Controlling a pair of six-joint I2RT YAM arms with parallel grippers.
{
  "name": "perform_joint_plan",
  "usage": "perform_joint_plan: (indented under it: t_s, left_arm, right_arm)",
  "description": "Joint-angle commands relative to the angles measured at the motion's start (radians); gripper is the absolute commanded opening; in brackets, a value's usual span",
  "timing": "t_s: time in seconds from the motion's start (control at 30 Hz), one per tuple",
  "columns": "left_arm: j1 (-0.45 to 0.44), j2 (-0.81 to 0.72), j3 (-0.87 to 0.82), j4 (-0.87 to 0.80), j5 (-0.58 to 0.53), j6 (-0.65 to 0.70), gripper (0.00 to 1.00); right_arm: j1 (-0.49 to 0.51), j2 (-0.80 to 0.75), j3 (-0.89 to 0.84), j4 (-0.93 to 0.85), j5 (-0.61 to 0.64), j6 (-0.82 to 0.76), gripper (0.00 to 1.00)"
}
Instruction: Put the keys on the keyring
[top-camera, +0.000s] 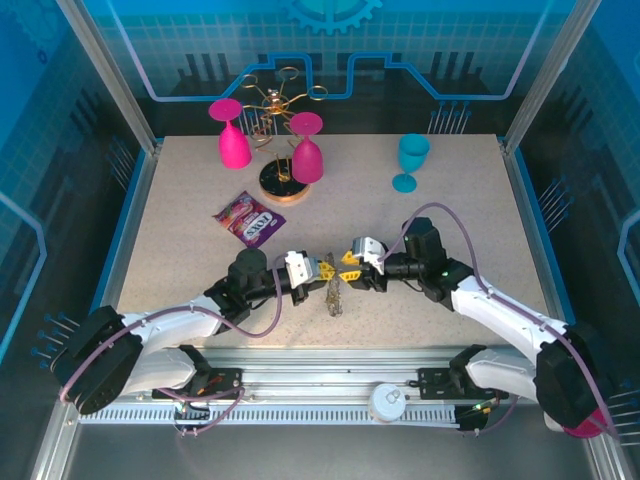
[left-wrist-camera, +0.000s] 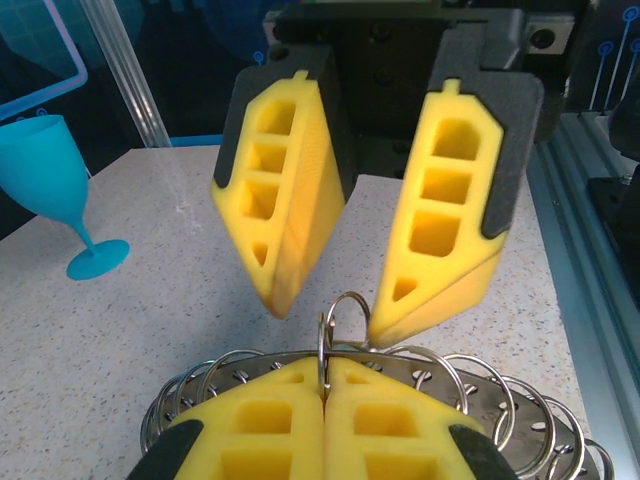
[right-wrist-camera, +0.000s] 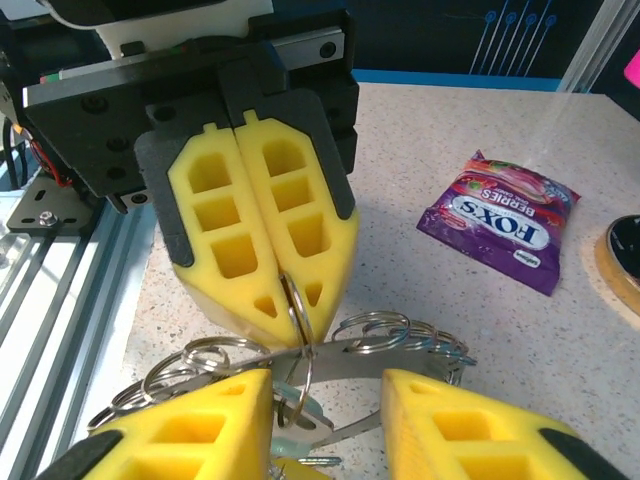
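The keyring (top-camera: 333, 297), a flat dark ring fringed with wire loops, hangs between the two grippers near the table's front middle. My left gripper (top-camera: 325, 270) (left-wrist-camera: 325, 365) is shut on one upright wire loop (left-wrist-camera: 350, 294) at the ring's rim (left-wrist-camera: 440, 372). My right gripper (top-camera: 350, 270) (right-wrist-camera: 325, 385) faces it, open, with its fingers short of the ring's band (right-wrist-camera: 370, 358). A plain grey key (right-wrist-camera: 310, 425) dangles from the pinched loop beside the right gripper's left finger. Bits of teal (right-wrist-camera: 286, 451) and yellow show below it.
A purple snack packet (top-camera: 248, 220) (right-wrist-camera: 500, 215) lies left of centre. Two pink glasses (top-camera: 233, 140) (top-camera: 306, 150) and a gold wire stand (top-camera: 283, 185) are at the back. A teal glass (top-camera: 410, 160) (left-wrist-camera: 50, 180) stands back right. The metal rail (top-camera: 330, 385) runs along the near edge.
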Motion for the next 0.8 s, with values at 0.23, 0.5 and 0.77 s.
perform_joint_plan:
  t_s: [0.23, 0.5, 0.77]
  left_arm:
    - [0.009, 0.008, 0.029, 0.04, 0.067, -0.007, 0.0]
    - [0.009, 0.025, 0.04, 0.057, 0.089, -0.018, 0.0]
    - [0.01, 0.02, 0.059, 0.007, 0.023, -0.038, 0.08]
  right_arm:
    - [0.024, 0.044, 0.042, 0.082, -0.075, 0.004, 0.23]
    - [0.032, 0.073, 0.066, 0.032, -0.097, -0.02, 0.18]
    - [0.041, 0.096, 0.163, -0.174, -0.011, -0.085, 0.0]
